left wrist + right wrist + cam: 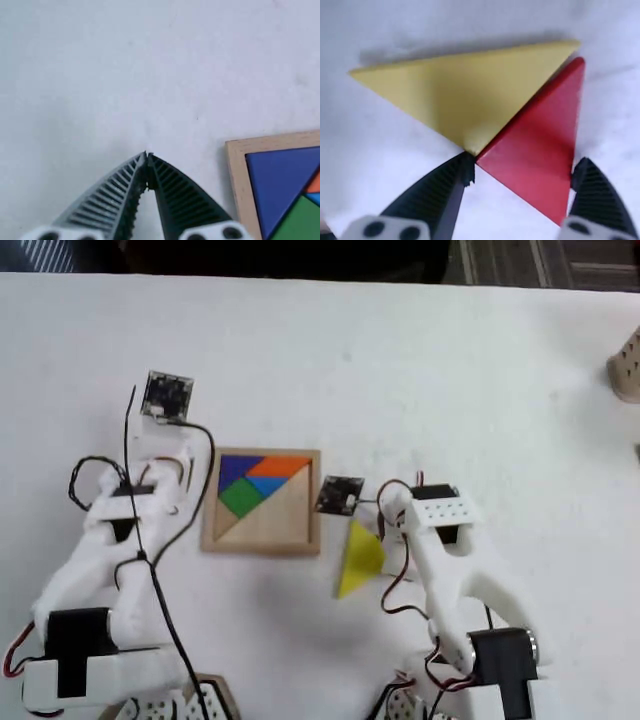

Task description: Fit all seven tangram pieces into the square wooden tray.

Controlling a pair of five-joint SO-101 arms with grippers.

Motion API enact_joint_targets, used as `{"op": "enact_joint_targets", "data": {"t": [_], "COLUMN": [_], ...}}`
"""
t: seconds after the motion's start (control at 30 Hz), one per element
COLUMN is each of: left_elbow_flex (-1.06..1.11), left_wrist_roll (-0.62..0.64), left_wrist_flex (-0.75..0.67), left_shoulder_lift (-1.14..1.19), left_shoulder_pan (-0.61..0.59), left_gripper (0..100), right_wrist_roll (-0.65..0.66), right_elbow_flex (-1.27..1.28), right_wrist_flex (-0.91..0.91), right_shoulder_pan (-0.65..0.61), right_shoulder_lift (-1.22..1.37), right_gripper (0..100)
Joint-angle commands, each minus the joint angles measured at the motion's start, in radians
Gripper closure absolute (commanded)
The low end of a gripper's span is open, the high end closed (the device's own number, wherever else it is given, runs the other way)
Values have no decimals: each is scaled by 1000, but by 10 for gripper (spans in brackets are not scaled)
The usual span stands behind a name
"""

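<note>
The square wooden tray (305, 502) lies mid-table holding blue (233, 469), orange (280, 466), light blue and green (240, 498) pieces; its lower right part is bare wood. A yellow triangle (358, 558) lies on the table just right of the tray. In the right wrist view it (465, 90) touches a red triangle (540, 145). My right gripper (525, 172) is open, its fingers close on either side of the red triangle. My left gripper (147, 159) is shut and empty over bare table beside the tray's corner (235, 150).
The left arm (120, 530) stands left of the tray, the right arm (440, 530) to its right, with black cables trailing by the left arm. A tan perforated object (625, 365) sits at the far right edge. Open white table lies behind the tray.
</note>
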Motion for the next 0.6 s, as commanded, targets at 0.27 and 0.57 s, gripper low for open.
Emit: {"op": "enact_joint_targets", "data": {"t": [0.27, 0.57], "left_elbow_flex": [-49, -49], "left_wrist_roll": [-21, -21], "left_wrist_flex": [3, 3], "left_shoulder_lift": [-4, -4], "left_shoulder_pan": [-21, -21], "left_gripper": [976, 976], "right_wrist_roll": [68, 35], "right_elbow_flex": [-86, -347], "right_wrist_flex": [38, 231], "right_shoulder_pan": [7, 28], "right_shoulder_lift": [82, 337], "right_gripper": [669, 669]}}
